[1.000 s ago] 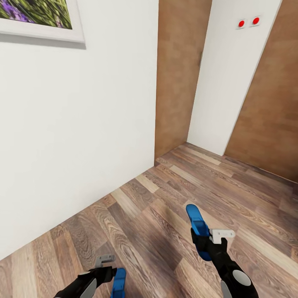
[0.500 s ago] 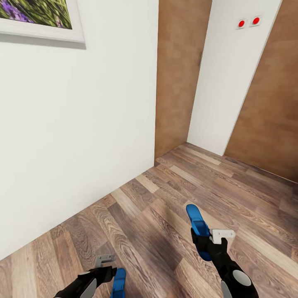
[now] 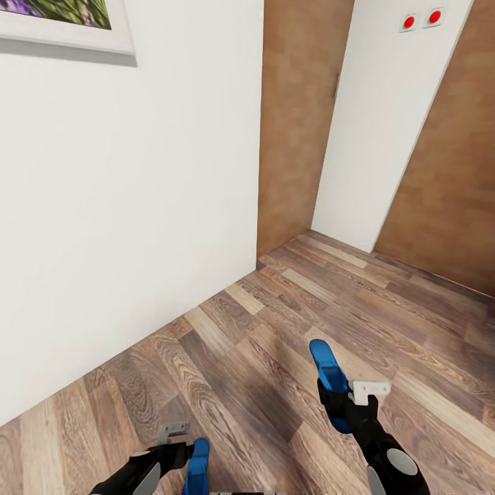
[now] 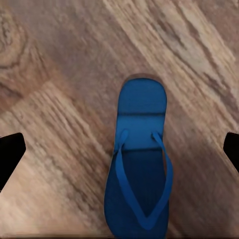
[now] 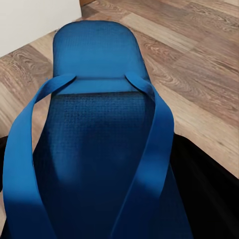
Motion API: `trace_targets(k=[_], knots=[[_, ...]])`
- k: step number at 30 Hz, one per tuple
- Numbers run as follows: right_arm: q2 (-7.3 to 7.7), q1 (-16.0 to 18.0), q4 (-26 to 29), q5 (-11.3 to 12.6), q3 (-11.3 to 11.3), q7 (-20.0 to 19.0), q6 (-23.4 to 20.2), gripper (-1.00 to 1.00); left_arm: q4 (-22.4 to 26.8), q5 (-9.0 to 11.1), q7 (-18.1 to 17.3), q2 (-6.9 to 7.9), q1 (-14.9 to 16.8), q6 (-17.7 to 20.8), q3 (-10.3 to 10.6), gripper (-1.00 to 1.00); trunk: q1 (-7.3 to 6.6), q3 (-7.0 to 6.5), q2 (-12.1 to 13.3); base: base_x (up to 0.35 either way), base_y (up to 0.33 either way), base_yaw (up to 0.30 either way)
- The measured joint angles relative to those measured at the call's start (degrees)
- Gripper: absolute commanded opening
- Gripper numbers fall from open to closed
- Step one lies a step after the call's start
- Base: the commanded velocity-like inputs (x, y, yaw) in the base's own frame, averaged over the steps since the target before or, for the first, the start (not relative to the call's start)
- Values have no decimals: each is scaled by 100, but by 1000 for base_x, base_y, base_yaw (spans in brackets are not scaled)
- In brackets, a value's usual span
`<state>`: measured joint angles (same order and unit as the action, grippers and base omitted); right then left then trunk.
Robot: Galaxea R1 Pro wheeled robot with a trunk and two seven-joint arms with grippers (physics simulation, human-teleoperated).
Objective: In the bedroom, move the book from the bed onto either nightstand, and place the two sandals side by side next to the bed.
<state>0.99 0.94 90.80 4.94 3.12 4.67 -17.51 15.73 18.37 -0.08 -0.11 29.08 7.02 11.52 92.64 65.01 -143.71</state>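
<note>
I am in a passage with a wood-plank floor (image 3: 275, 309); the bed, the book and the nightstand are out of view. One blue sandal (image 3: 328, 375) sticks forward out of my right gripper (image 3: 344, 402), which is shut on it. Up close, that sandal (image 5: 99, 124) covers the black fingers (image 5: 211, 189) beneath it. The other blue sandal (image 3: 198, 464) appears to lie on the planks beside my left gripper (image 3: 179, 450). In the left wrist view this sandal (image 4: 139, 169) sits between two wide-apart fingertips (image 4: 10, 154) that do not touch it.
A white wall (image 3: 124, 206) with a framed picture (image 3: 62, 27) runs close along my left. Ahead stands a brown wood panel (image 3: 295, 124), then a white wall section with red switches (image 3: 421, 19), then another brown panel (image 3: 447, 172).
The whole view has shifted, so the camera moved: walls, picture and switches slid upward. The left sandal slid slightly up with the floor, relative to my left gripper. The right hold is unchanged.
</note>
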Motion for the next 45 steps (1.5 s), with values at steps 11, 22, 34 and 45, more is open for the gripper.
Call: trace_targets(k=[11,22,34,45], knots=[[0,0,0,0,-1,-1,1,-100,0,-2,-10,-7,0,1,6,100,13,111,-7,0,0,0],[0,-3,0,0,-7,-2,-1,-100,1,-6,-3,-15,0,1,3,100,25,222,-14,0,0,0],[0,-8,0,-1,-18,-1,1,-100,53,-5,0,-18,0,-5,2,100,38,333,-21,0,0,0],[6,-14,0,0,-49,-1,1,-100,301,2,-1,-34,16,27,-2,100,49,421,-26,0,0,0]])
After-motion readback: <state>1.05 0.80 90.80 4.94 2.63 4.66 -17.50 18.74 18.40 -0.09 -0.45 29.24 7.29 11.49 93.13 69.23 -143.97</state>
